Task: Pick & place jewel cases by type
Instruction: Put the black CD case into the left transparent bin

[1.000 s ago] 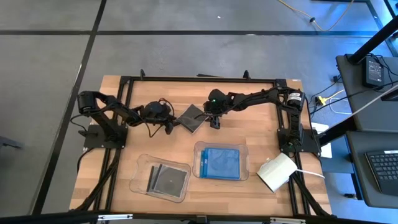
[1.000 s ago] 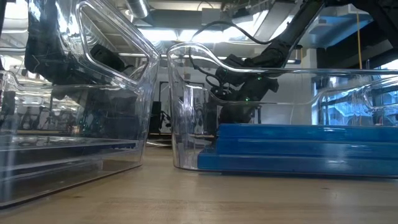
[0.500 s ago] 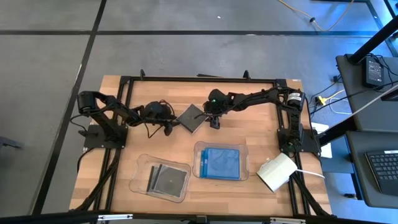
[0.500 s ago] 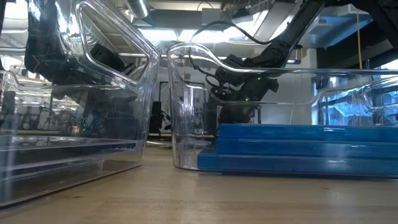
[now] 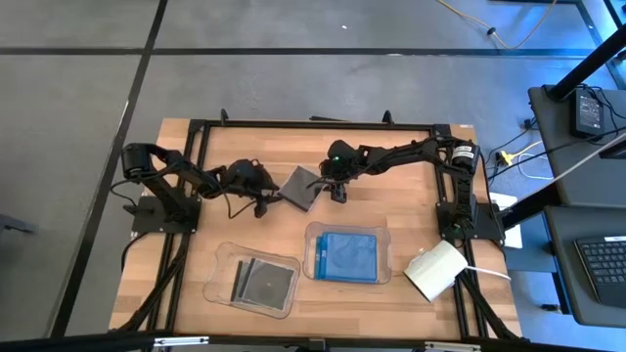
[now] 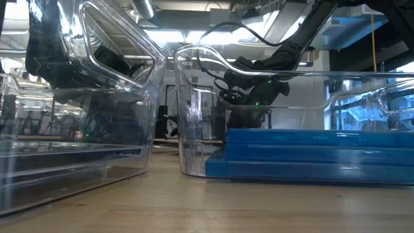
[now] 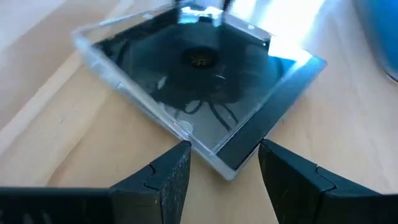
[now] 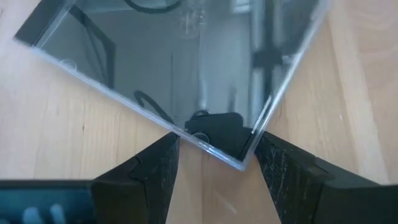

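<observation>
A: Slightly, the black jewel case (image 5: 300,187) turned toward the left gripper (image 5: 262,203); from above, the right gripper (image 5: 335,193) waits beside it.

B: Left wrist: open fingers (image 7: 166,180) straddle its corner (image 7: 227,163). Right wrist: the same, spread, nothing clamped. One should close squarely; free table lies around.

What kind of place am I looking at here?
Probably a robotics lab or workshop. Two dark robot arms are bolted to a wooden table inside a black frame, a side desk holds a keyboard, and cables trail across the grey floor.
</observation>
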You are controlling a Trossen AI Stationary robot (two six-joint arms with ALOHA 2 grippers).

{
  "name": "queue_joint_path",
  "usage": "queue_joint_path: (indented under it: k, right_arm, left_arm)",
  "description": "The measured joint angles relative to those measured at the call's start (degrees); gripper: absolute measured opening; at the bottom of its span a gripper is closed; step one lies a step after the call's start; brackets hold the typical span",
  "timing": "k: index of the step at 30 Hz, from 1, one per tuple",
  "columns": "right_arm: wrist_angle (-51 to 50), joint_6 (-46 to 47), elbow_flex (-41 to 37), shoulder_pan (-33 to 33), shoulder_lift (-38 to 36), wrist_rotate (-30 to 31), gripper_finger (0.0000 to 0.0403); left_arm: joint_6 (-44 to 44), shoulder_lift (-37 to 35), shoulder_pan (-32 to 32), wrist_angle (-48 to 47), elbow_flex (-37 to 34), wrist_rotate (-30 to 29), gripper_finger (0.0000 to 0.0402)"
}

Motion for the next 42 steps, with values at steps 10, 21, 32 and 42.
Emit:
queue_joint_path:
  k: [10,21,32,42]
  right_arm:
    - [0.07,0.05,0.0,0.0,0.02,0.01,0.0219]
    - [0.23,0.11,0.0,0.0,0.02,-0.07,0.0219]
    - [0.44,0.37,0.0,0.0,0.04,0.0,0.0219]
    - [0.51,0.39,0.0,0.0,0.04,0.02,0.0218]
  left_arm:
    - [5.65,0.0,-0.22,0.15,0.25,7.05,0.0184]
    - [1.18,0.02,-0.1,-0.04,0.75,9.35,0.0184]
    - [2.42,0.02,-0.2,3.64,1.03,13.56,0.0184]
    - [-0.16,-0.11,-0.13,8.02,1.57,11.27,0.0184]
